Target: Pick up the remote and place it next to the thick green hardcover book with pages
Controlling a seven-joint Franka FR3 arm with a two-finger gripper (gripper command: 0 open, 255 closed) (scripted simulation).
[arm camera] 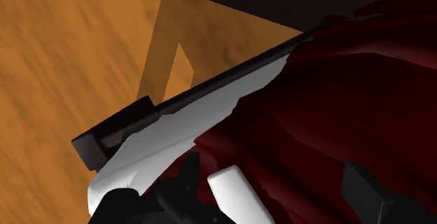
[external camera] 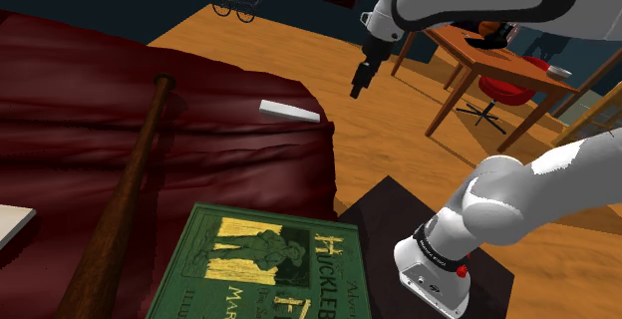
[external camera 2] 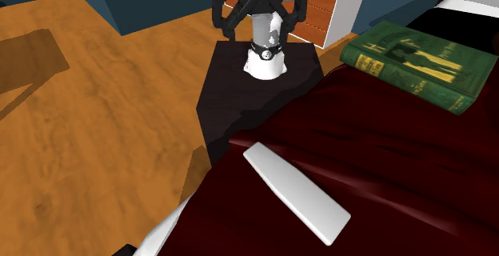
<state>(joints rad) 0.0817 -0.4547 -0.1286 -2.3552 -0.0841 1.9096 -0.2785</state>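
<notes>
1. at the shoulder view's left a brown baseball bat (external camera: 120,202) lies on the dark red cover (external camera: 60,98), running from about 1 o'clock down to 7 o'clock.
2. the green book (external camera: 264,267) lies flat on the cover at 6 o'clock in that view, with yellow print on its face. it sits at 6 o'clock from the remote and well apart from it.
3. the remote (external camera: 290,111), drawn plain white as a slim flat bar, lies on the cover near the edge that meets the wooden floor (external camera: 399,148). nothing touches it.
4. the gripper (external camera: 360,80) hangs in the air at about 2 o'clock from the remote, pointing down, seen against the floor, near the remote but apart from it.
5. the dark stand (external camera: 369,217) is at 5 o'clock from the remote and carries the arm's white base.
6. a wooden table (external camera: 488,53) stands at 2 o'clock in that view, with a red stool (external camera: 503,90) beneath it.
7. in the second exterior view the remote (external camera 2: 296,192) lies on the cover at 6 o'clock, its length running from 10 to 4 o'clock. the book (external camera 2: 420,62) is at 2 o'clock from it, well apart, and the stand (external camera 2: 240,94) is at 11 o'clock.
8. in the wrist view the two black fingers (arm camera: 368,194) stand wide apart and hold nothing. the remote's white end (arm camera: 238,198) shows between them, closer to one finger, unclasped, on the red cover.
</notes>
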